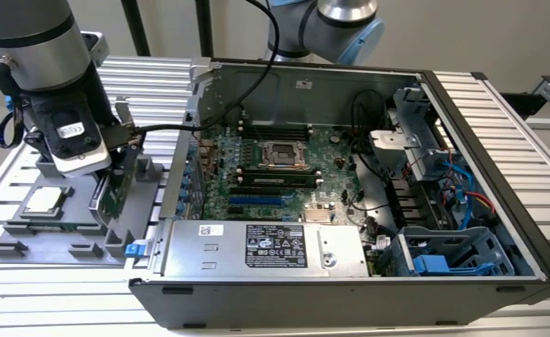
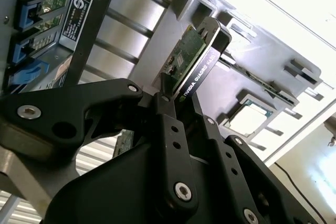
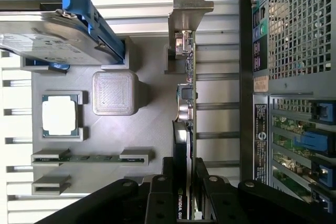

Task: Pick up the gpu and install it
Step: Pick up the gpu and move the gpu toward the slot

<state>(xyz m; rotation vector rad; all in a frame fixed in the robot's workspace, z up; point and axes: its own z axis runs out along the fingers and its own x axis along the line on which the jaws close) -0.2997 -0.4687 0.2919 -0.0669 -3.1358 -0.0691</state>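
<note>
1. gpu (image 3: 185, 103) is held on edge above the grey parts tray (image 1: 31, 235). Green board is one face, black shroud the other, and the silver bracket (image 3: 191, 3) is at one end.
2. Gripper (image 3: 185, 195) is on the card's middle. Its fingers (image 3: 168, 179) are drawn in to card thickness, one on each face, clamping it. The second wrist view shows the end opposite the bracket free, past the fingers.
3. Card looks lifted clear of the tray, not seated in it.
4. On the tray: square silver CPU chip (image 1: 45, 201) near the card, a memory stick (image 3: 92, 157) in its own slot, and a hard drive with blue rails (image 3: 47, 35) near the bracket end.
5. Tray sits at the exterior view's left, just beside the open computer case (image 1: 481, 133).
6. Inside the case: motherboard (image 1: 256, 175) far side, power supply (image 1: 266, 247) along the near wall.
</note>
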